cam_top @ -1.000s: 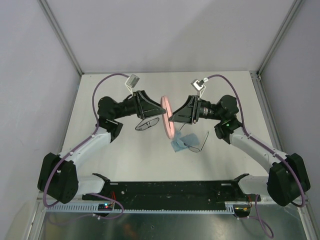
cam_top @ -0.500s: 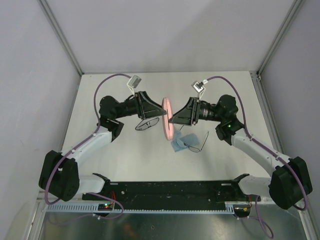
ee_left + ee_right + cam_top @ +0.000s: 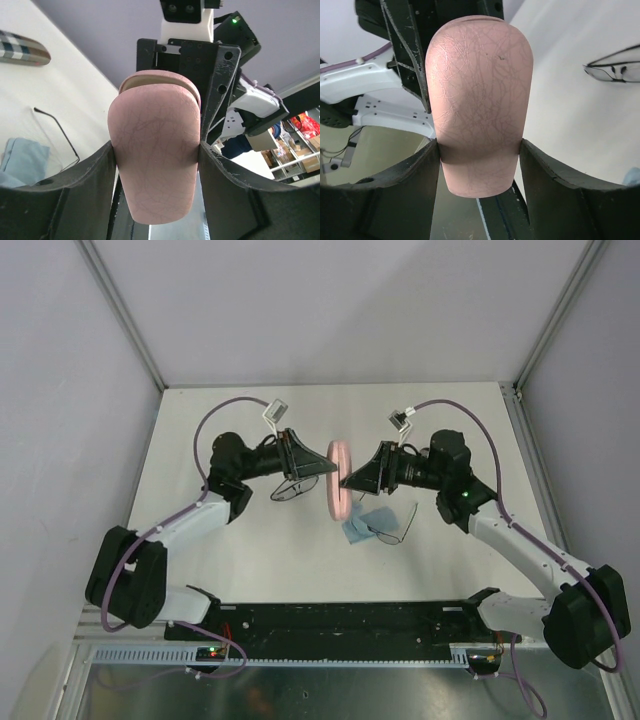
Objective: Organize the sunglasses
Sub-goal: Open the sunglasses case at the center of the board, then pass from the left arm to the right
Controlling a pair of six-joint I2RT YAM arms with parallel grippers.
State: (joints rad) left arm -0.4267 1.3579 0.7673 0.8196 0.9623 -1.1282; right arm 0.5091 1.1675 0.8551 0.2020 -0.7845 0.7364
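Note:
A pink glasses case (image 3: 338, 480) hangs above the table's middle, gripped from both sides. My left gripper (image 3: 324, 464) is shut on its left face, and the case (image 3: 155, 160) fills the gap between the left gripper (image 3: 156, 150) fingers. My right gripper (image 3: 346, 480) is shut on the opposite face, pinching the case (image 3: 479, 100) between the right gripper (image 3: 479, 145) fingers. The black-rimmed sunglasses (image 3: 295, 487) lie on the table under my left wrist, also in the right wrist view (image 3: 615, 70). The wire sunglasses (image 3: 388, 528) rest partly on a light blue cloth (image 3: 358, 526).
A black-and-white checkered case (image 3: 20, 47) lies on the table beyond the wire sunglasses (image 3: 57, 135) and the cloth (image 3: 22, 157) in the left wrist view. Grey walls close in the white table (image 3: 240, 540) on three sides. A black rail (image 3: 330, 620) runs along the near edge.
Both arms have shifted slightly with the pink case between them, and the case now sits a little lower. Both grips are unchanged. The sunglasses and cloth have not moved.

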